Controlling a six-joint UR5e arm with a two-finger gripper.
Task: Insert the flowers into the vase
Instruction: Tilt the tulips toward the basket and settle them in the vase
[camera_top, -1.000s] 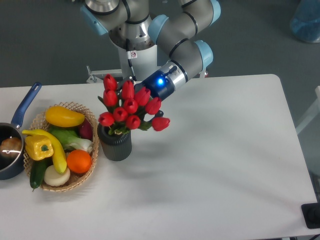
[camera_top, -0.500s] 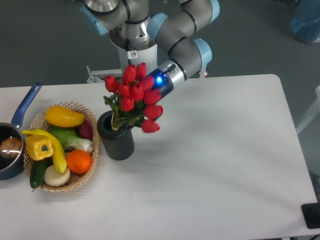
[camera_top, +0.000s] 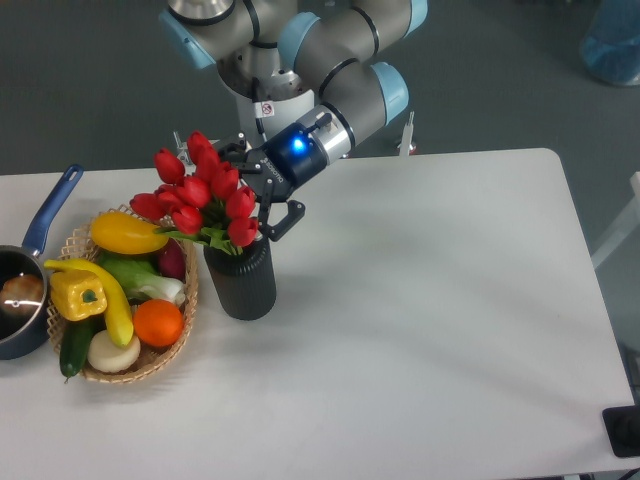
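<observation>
The flowers (camera_top: 200, 190), a bunch of red tulips with green leaves, stand with their stems down in the vase (camera_top: 242, 282) and lean left over the basket. The vase is a dark ribbed cylinder, upright on the white table. My gripper (camera_top: 264, 190) hangs just to the right of the blooms, above the vase's rim. Its black fingers (camera_top: 284, 218) are spread apart, and I see nothing held between them. The stems are hidden by the leaves and the vase's mouth.
A wicker basket (camera_top: 168, 355) of vegetables and fruit stands right against the vase's left side. A blue-handled pot (camera_top: 40, 240) sits at the far left edge. The white table (camera_top: 430, 320) stretches to the right.
The bunch has tipped from leaning right to leaning left over the basket. The wrist has swung left and turned, so the fingers now show, spread beside the blooms. The vase shifted slightly right.
</observation>
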